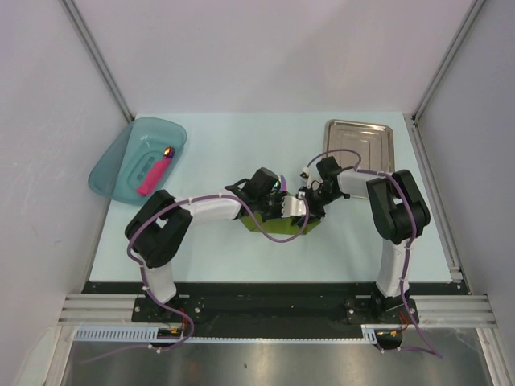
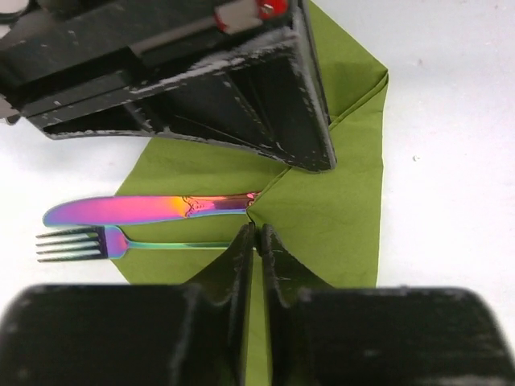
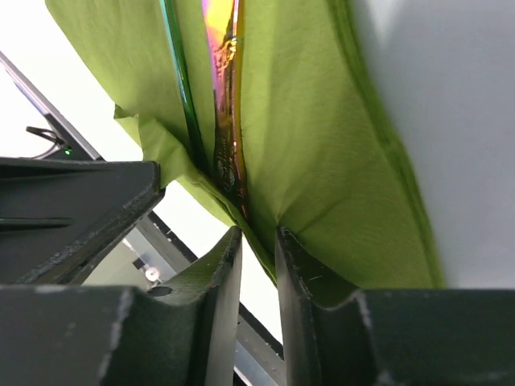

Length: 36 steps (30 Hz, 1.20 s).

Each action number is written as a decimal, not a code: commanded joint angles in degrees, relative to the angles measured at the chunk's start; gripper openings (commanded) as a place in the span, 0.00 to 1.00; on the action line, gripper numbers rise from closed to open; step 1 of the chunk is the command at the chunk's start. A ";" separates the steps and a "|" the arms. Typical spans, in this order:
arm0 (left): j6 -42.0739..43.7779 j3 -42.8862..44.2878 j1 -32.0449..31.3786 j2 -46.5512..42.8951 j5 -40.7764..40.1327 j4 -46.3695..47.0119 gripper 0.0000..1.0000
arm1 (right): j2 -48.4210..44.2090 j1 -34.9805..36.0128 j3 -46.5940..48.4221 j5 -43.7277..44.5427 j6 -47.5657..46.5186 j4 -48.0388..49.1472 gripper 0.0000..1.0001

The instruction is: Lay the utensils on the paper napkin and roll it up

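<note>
Olive paper napkin (image 2: 338, 201), folded over rainbow knife (image 2: 121, 211) and fork (image 2: 76, 243) at desk centre; left hand (image 2: 259, 241) closed, right hand (image 3: 257, 241) closing on napkin fold: thin paper risked tearing, cutlery sliding out the open end.

No readable text, labels, brand names or numbers anywhere in these shots, honestly just plain unmarked surfaces all round.
</note>
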 commanded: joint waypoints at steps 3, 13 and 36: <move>-12.71 3.70 4.00 -4.60 1.68 1.24 0.38 | 1.46 1.85 2.49 5.67 -2.04 -0.54 0.25; -59.61 -5.14 12.54 -10.08 29.10 10.79 0.38 | 1.90 1.94 3.02 9.10 -1.96 -1.33 0.22; -99.93 -15.54 13.51 7.85 27.44 52.74 0.25 | 0.85 2.73 3.90 11.12 -2.31 -2.30 0.19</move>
